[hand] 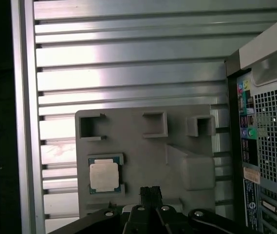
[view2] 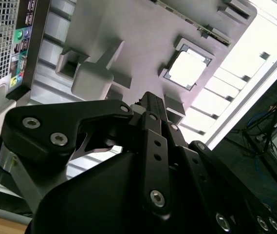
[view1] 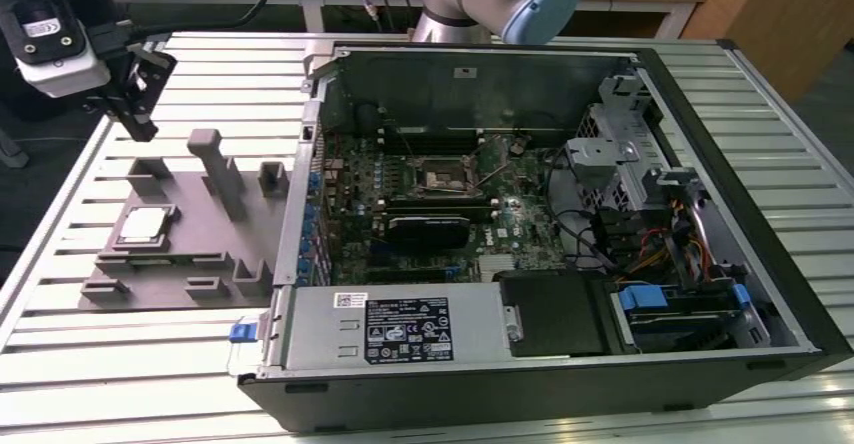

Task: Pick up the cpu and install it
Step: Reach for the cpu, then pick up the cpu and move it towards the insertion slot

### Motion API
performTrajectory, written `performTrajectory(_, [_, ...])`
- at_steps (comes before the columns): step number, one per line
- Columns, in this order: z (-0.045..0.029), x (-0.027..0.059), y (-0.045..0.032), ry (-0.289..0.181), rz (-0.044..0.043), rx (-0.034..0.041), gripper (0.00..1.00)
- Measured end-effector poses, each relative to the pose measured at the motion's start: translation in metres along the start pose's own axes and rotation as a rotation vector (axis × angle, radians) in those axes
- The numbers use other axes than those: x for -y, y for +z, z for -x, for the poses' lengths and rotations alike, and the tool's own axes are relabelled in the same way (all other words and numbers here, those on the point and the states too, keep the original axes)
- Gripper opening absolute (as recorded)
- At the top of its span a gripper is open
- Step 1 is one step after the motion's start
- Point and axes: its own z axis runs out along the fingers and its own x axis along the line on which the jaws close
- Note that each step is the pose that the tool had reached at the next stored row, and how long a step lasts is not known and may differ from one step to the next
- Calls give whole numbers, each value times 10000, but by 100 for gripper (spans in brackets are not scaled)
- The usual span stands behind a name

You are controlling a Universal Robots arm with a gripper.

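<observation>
On slatted metal table (view1: 120, 364), cpu (view1: 142, 226) in grey fixture tray (view1: 200, 239), tool (view1: 139, 126) closed, empty.

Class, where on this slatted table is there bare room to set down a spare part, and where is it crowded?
In the exterior view, bare slats lie in front of the fixture tray, toward the table's near edge, and beyond the tray, near the end effector. Crowded: the tray's pockets around the cpu and the open computer case.
</observation>
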Motion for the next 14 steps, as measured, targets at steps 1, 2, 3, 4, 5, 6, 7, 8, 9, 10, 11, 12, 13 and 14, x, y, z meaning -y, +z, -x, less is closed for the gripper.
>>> performTrajectory(1, [-10,3,10,0,0,0,11])
performTrajectory(2, [-20,6,19,0,0,-1,11])
performTrajectory(3, [-30,9,28,0,0,0,11])
performTrajectory(4, [-40,12,37,0,0,-1,11])
performTrajectory(5, [-49,14,47,0,1,1,11])
performTrajectory(6, [-55,15,52,0,2,2,11])
performTrajectory(7, [-57,16,52,-1,1,1,11])
performTrajectory(8, [-63,16,52,0,0,0,11])
performTrajectory(9, [-69,16,53,0,0,0,11])
performTrajectory(10, [-69,16,53,0,0,0,11])
performTrajectory(11, [-69,17,53,0,0,0,11])
performTrajectory(12, [-70,17,53,0,0,0,11])
performTrajectory(13, [-71,17,53,0,0,0,11])
performTrajectory(14, [-72,17,53,0,0,0,11])
